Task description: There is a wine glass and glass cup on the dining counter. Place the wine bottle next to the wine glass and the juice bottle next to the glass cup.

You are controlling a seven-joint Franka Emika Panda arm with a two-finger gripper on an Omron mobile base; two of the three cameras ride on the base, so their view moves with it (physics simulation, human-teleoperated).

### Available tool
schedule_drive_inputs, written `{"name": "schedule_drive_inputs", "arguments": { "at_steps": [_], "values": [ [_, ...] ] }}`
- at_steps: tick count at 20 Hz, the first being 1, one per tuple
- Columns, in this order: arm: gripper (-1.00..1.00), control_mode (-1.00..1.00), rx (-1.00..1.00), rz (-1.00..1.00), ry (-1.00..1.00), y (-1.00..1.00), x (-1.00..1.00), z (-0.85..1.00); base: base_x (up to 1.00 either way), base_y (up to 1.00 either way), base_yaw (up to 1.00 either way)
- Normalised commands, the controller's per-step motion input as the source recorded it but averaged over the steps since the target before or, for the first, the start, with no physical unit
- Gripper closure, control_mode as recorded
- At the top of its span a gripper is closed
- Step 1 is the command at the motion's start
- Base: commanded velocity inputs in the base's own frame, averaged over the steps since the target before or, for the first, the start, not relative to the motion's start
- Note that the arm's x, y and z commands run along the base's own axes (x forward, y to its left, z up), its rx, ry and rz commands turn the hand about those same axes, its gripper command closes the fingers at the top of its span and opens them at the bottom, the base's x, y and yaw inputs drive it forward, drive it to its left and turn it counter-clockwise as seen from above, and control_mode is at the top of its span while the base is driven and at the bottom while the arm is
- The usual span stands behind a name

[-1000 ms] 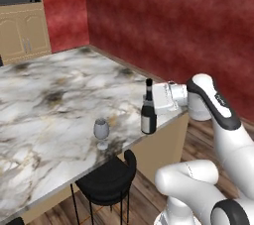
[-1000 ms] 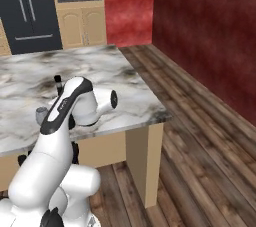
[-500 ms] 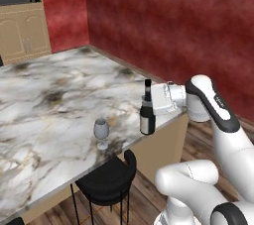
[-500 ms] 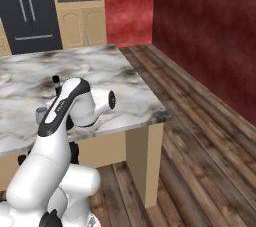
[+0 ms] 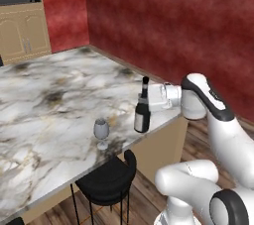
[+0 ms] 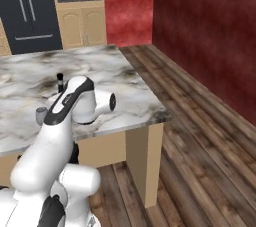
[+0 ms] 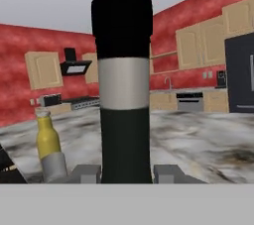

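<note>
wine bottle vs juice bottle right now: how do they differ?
The slim dark long-necked wine bottle is clamped at its neck by the gripper; the squat amber-yellow juice bottle stands free, farther off. The wine bottle's top is black; the juice bottle's cap looks pale. The juice bottle is upright on the marble dining counter; the wine bottle is held above it.

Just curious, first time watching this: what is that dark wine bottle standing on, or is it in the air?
The wine bottle is in the air above the dining counter near its edge, right of the wine glass. The gripper is shut on its neck.
</note>
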Motion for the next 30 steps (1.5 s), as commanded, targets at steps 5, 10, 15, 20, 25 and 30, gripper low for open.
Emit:
{"name": "schedule_drive_inputs", "arguments": {
  "at_steps": [5, 10, 15, 20, 25, 30],
  "values": [
    [1.00, -1.00, 0.04, 0.00, 0.07, 0.25, 0.31, -0.23, 0.00, 0.00, 0.00],
    [1.00, -1.00, -0.04, 0.01, 0.02, 0.24, 0.28, -0.32, 0.00, 0.00, 0.00],
    [1.00, -1.00, -0.07, 0.02, 0.00, 0.17, 0.24, -0.32, 0.00, 0.00, 0.00],
    [1.00, -1.00, -0.04, 0.03, -0.05, 0.15, 0.22, -0.25, 0.00, 0.00, 0.00],
    [1.00, -1.00, 0.00, 0.03, -0.08, 0.17, 0.20, -0.23, 0.00, 0.00, 0.00],
    [1.00, -1.00, 0.00, 0.01, -0.09, 0.21, 0.17, -0.26, 0.00, 0.00, 0.00]
  ]
}}
